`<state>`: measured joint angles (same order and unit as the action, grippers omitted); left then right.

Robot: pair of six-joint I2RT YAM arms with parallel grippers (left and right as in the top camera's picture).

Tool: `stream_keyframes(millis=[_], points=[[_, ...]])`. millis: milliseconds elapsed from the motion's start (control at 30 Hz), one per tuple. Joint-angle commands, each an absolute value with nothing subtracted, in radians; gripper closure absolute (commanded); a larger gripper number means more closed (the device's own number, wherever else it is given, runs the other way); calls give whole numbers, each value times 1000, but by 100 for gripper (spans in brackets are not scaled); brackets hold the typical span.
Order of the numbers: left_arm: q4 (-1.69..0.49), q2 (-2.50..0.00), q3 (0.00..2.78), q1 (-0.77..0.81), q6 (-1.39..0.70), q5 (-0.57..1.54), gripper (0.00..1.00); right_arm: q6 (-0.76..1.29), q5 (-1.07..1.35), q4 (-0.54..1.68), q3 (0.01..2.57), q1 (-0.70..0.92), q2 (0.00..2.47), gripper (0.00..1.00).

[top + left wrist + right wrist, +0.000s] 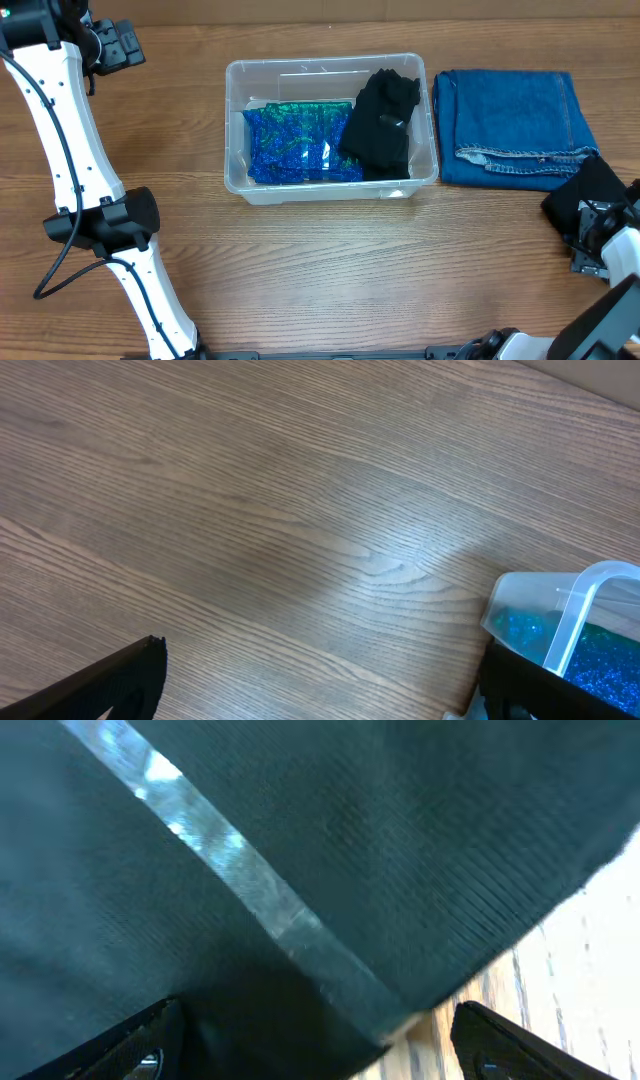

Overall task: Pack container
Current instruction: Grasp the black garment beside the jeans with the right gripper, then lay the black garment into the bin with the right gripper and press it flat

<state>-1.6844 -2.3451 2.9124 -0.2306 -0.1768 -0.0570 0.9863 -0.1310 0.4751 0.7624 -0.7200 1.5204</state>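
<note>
The clear container (432, 160) stands mid-table, holding a blue-green sparkly bundle (300, 140) on the left and a black garment (382, 120) on the right. Folded blue jeans (515, 120) lie right of it. A dark garment (590, 188) lies at the right edge, just in front of the jeans. My right gripper (592, 222) is at its near side. In the right wrist view the fingers (320, 1050) are spread open with the dark fabric (350, 840) between them. My left gripper (118, 45) is at the far left, open and empty (320, 680), and the container's corner (590, 585) shows at the right of that view.
The left arm's base and links (105, 220) stand along the table's left side. Bare wood table (330, 270) runs in front of the container.
</note>
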Motion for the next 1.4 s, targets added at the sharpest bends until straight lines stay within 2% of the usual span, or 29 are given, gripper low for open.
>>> stream_keyframes(millis=[0,33,100,133,233,267,400,500,733,967,1100,1167,1367], points=[[-1687,-2328,2928,-229,-180,-52,0,968,-121,431,758,-725,1559,13],[-1687,-2328,2928,-229,-180,-52,0,968,-118,417,757,-725,1570,19],[-1686,-2328,2928,-229,-180,-52,0,950,-118,402,757,-725,1574,45],[-1687,-2328,2928,-229,-180,-52,0,918,-118,394,757,-725,1574,54],[-1687,-2328,2928,-229,-180,-52,0,815,-110,397,757,-725,1574,90],[-1687,-2328,2928,-229,-180,-52,0,791,-110,402,757,-725,1574,96],[-1687,-2328,2928,-229,-180,-52,0,690,-56,416,765,-725,1570,96],[-1687,-2328,2928,-229,-180,-52,0,640,-20,526,815,-723,1526,96],[-1687,-2328,2928,-229,-180,-52,0,459,94,751,965,-723,1216,96],[-1687,-2328,2928,-229,-180,-52,0,208,432,878,1126,-675,1001,96],[-1687,-2328,2928,-229,-180,-52,0,210,535,840,1149,-517,956,96],[-1687,-2328,2928,-229,-180,-52,0,259,535,785,1149,-383,953,96],[-1687,-2328,2928,-229,-180,-52,0,429,361,555,1149,34,986,96]])
